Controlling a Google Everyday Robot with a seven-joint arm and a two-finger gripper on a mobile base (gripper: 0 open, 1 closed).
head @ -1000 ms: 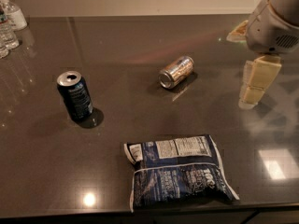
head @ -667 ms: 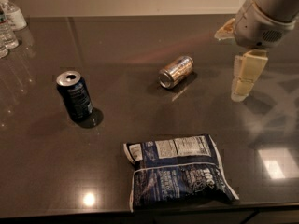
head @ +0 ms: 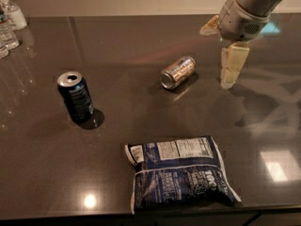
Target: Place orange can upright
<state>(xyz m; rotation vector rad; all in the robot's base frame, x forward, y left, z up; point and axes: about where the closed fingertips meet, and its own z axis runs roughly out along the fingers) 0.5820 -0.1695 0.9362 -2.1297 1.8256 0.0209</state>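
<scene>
**A:** Where is the orange can?

**B:** The orange can (head: 177,72) lies on its side on the dark, glossy table (head: 117,41), a little right of the middle. Its silver end faces the lower left, and the coppery body runs up toward the right.

**A:** And the claw?

**B:** The claw (head: 231,69) hangs over the table at the upper right, its cream-coloured part pointing down. It is near the can's right side but apart from it, with bare table between the two. The claw is open.

**A:** What else is on the table?

**B:** A dark blue can (head: 75,96) stands upright at the left, well apart from the orange can, showing its silver top. A dark blue snack bag (head: 178,173) lies flat near the front edge, its white label panel facing up, in front of the orange can. In the far upper left corner stand some clear bottles (head: 9,22).
</scene>
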